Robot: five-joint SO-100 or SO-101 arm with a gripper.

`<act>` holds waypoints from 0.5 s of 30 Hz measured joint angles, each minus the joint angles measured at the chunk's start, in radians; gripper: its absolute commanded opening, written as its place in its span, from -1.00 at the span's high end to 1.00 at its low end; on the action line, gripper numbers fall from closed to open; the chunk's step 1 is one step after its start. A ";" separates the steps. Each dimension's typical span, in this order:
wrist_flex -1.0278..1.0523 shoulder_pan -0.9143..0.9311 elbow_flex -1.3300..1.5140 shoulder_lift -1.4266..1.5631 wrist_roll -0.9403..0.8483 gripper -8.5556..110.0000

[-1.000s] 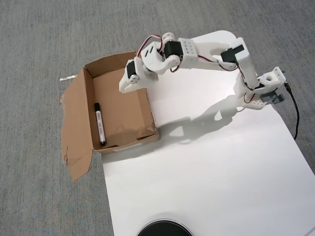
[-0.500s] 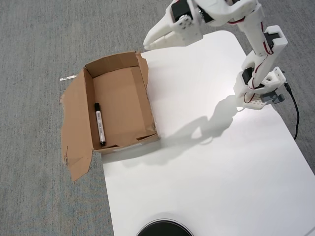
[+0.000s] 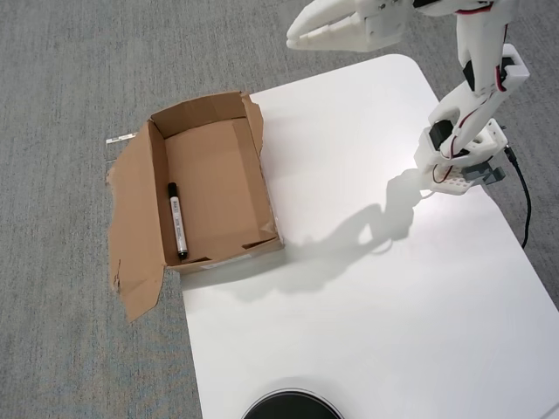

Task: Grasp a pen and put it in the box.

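In the overhead view the pen (image 3: 177,221), white barrel with black ends, lies inside the brown cardboard box (image 3: 218,175) along its left wall. The box rests at the left edge of the white table, with a large flap (image 3: 134,227) splayed out onto the carpet. My gripper (image 3: 295,38) is raised high at the top of the view, to the right of and beyond the box, pointing left. Its two white fingers lie together with nothing between them.
The white table (image 3: 367,305) fills the lower right, on grey carpet (image 3: 70,78). The arm's base (image 3: 463,157) sits at the table's right edge with a black cable (image 3: 524,205) trailing off it. A dark round object (image 3: 291,408) pokes in at the bottom edge.
My arm has lifted up and away from over the box toward the upper right, folding back over its base. The pen has stayed still in the box.
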 measured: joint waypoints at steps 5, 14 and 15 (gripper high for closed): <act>0.000 0.000 0.078 0.069 0.000 0.85; 0.000 0.000 0.305 0.242 0.000 0.85; 0.000 0.000 0.344 0.276 0.000 0.85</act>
